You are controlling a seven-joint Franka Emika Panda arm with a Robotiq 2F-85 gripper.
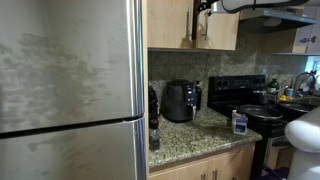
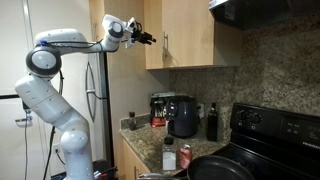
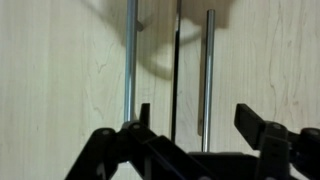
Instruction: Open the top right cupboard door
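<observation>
The stainless refrigerator (image 1: 70,80) fills the near half of an exterior view. Beside it the granite counter (image 1: 190,135) runs along to the black stove (image 1: 245,95). Above the counter hang 2 tall light-wood doors. The top right cupboard door (image 1: 222,28) is the one on the stove side. It looks slightly ajar, its free edge out in front of the left door (image 1: 170,25) next to it.

In an exterior view the white Panda arm (image 2: 50,90) stands at the end of the counter. Its forearm is stretched out level at cupboard height towards those doors. A black air fryer (image 2: 183,115) sits on the counter below them, with a dark bottle (image 2: 211,122) just beside it and a red can (image 2: 169,158) nearer the counter's front edge.

The wrist view faces the 2 doors squarely, with a thin dark seam between them. The slim silver bar handle (image 3: 208,70) of the right door stands upright just beside that seam. The left door's handle (image 3: 130,60) stands on the seam's other side.

The gripper (image 3: 195,120) is held in front of the seam with its jaws spread wide and nothing between them but air. The left door's handle falls between the 2 black fingers (image 3: 262,135), while the right door's handle lines up behind one finger. No pad touches the wood or the bar.
</observation>
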